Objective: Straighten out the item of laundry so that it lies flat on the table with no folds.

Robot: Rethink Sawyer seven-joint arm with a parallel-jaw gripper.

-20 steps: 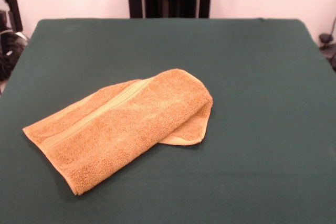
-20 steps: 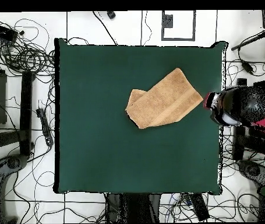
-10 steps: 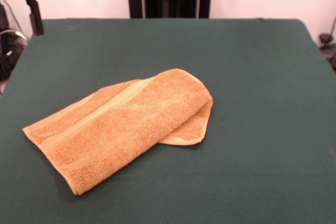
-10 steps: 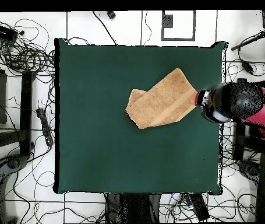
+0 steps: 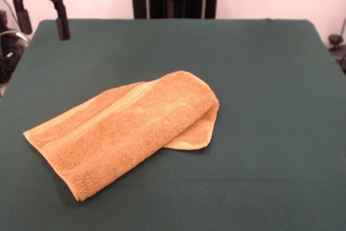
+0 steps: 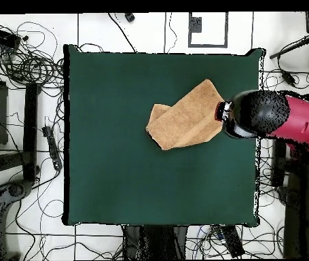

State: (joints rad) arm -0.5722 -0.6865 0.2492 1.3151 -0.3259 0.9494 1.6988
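A golden-tan terry hand towel [image 5: 127, 131] lies folded over on the dark green table [image 5: 259, 79], left of centre, its long axis running from near left to far right. A woven band runs along its length. At the far left, the red arm's gripper [image 5: 41, 19] hangs above the table's corner, its two black fingers [image 5: 61, 21] apart.

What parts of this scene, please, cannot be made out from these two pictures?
- Underside of the towel: hidden in both views by its own folded-over top layer.
- Towel's corner by the table edge: covered by the arm in the overhead view.
- Gripper: its body is cut off by the front view's top edge, and the arm hides it overhead.
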